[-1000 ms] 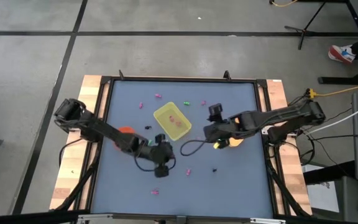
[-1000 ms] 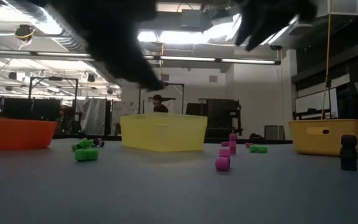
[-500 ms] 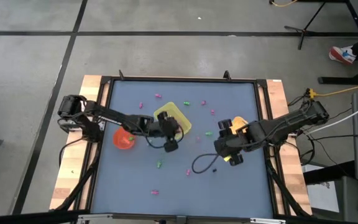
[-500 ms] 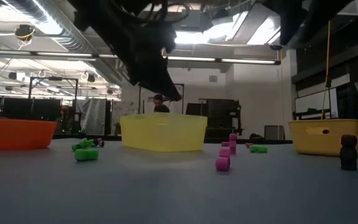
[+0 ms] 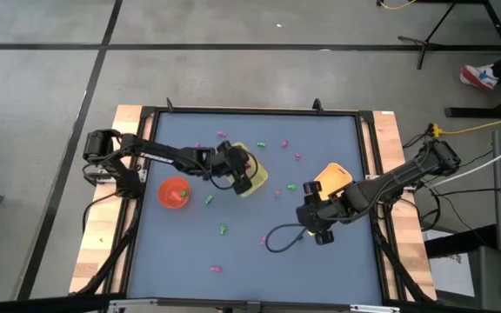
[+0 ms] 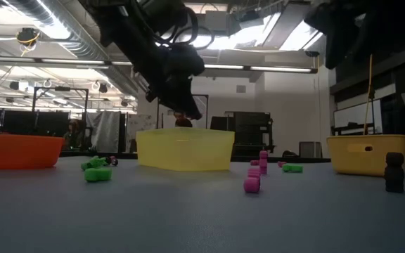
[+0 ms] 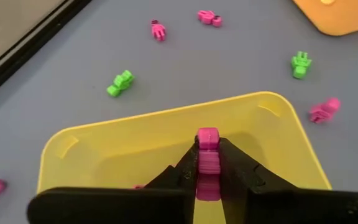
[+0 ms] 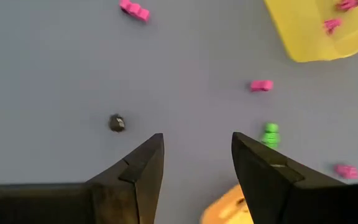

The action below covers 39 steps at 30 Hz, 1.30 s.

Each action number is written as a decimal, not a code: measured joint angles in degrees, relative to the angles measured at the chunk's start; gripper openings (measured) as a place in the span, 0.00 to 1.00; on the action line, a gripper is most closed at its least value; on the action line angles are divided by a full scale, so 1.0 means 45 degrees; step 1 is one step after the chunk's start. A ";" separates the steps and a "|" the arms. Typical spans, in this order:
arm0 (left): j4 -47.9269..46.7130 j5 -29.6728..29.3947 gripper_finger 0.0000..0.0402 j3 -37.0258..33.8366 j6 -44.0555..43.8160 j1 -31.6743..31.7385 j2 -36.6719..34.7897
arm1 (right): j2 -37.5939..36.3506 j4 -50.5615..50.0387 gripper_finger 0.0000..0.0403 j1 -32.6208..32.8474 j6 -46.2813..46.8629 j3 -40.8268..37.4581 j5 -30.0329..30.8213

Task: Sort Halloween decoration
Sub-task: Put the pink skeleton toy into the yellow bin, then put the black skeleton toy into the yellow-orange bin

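1. Holding a pink trinket (image 7: 207,163) pinched upright between its fingers, the left gripper (image 5: 242,174) hangs over the yellow tray (image 5: 260,176), above the tray's inside per the left wrist view.
2. Low view: left gripper (image 6: 178,98) sits just above the tray's rim (image 6: 183,133), not touching it.
3. Right gripper (image 5: 313,228) is over the blue table (image 5: 181,252) on the right side, near the orange bowl (image 5: 330,176); fingers spread apart, nothing between them.
4. Right wrist view: a small black trinket (image 8: 117,123) lies on the table just ahead of the open fingers (image 8: 143,168), apart from them.
5. Same view: two pink trinkets (image 8: 333,25) already lie inside the yellow tray (image 8: 303,37); a loose pink trinket (image 8: 261,85) and a green trinket (image 8: 270,130) lie on the table outside it.
6. Left wrist view: more loose pieces around the tray – a green one (image 7: 120,83), another green one (image 7: 301,63), pink ones (image 7: 324,109) beside the rim.
7. High view: red bowl (image 5: 174,192) on the table's left, near the left arm; scattered pink and green pieces lie across the far and near parts of the table.
8. Low view: a black figure (image 6: 394,171) stands at the right, a pink piece (image 6: 252,184) mid-table, green pieces (image 6: 98,173) at left.
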 joint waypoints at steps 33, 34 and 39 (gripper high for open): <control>-0.0053 -0.1282 0.33 0.0000 -0.0001 0.0225 -0.0005 | 0.1153 0.3299 0.46 0.0872 0.0698 -0.1244 -0.1915; -0.0053 -0.1282 0.33 0.0000 -0.0005 0.0225 -0.0005 | 0.1293 0.3306 0.46 0.0930 0.0694 -0.1245 -0.1919; -0.0066 -0.1282 0.33 0.0000 -0.0010 0.0225 -0.0005 | 0.1935 0.3309 0.46 0.1054 0.0693 -0.1242 -0.1919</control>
